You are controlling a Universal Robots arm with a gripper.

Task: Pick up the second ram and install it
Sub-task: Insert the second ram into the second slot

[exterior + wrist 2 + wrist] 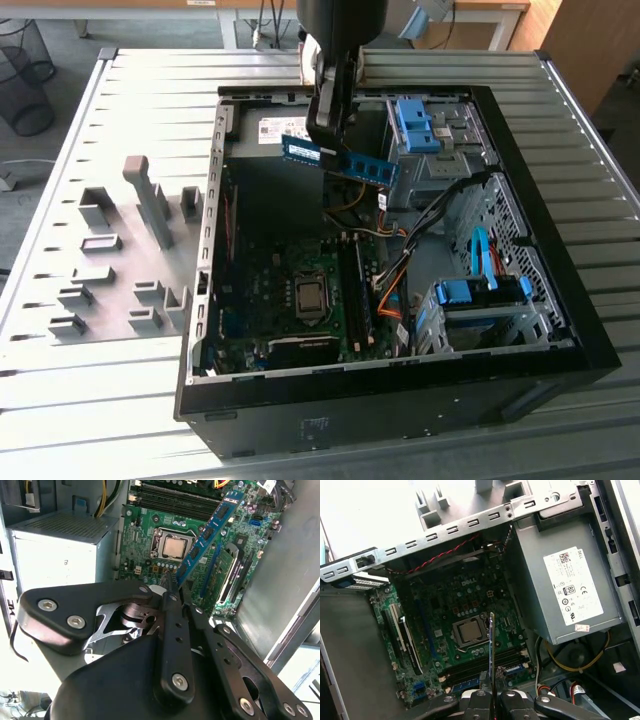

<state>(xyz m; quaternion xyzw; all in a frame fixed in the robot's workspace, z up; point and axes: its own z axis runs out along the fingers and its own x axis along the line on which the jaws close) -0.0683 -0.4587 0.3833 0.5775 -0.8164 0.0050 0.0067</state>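
Claw tight on second ram

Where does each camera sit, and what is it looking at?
Exterior view: off the arm, looking down into the open computer case; the pincer holds the second ram.
Second wrist view: on the arm behind the pincer, looking past the second ram at the motherboard.
First wrist view: on the arm, facing the motherboard; the pincer shows.
Both wrist views share the processor.

light: bright, even | glare: table washed out in first wrist view | shadow: dim inside case
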